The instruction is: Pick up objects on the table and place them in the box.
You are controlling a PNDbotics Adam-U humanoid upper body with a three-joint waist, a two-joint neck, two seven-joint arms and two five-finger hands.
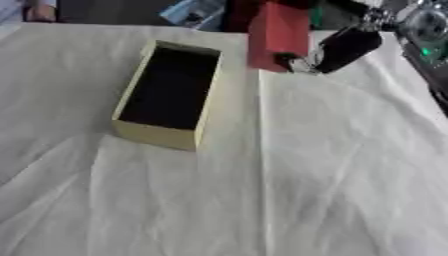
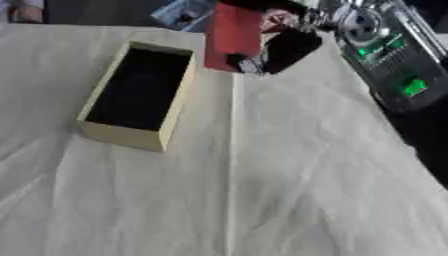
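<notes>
Box (image 1: 166, 95): pale yellow, rectangular, open-topped with a dark interior, resting on the white cloth (image 1: 332, 175) left of a long crease, long axis running away from the camera and a little askew. Nothing visible inside. Red block-shaped object (image 1: 278, 35) just beyond the box's far right corner, near the far edge of the cloth, seemingly raised off it. Right hand (image 1: 343, 49), black, coming in from the upper right, set against the red object's right side with fingers curled at its lower edge; gripping it. Silver-and-black forearm (image 2: 389, 55) with green lights along the right edge. Left hand out of sight.
</notes>
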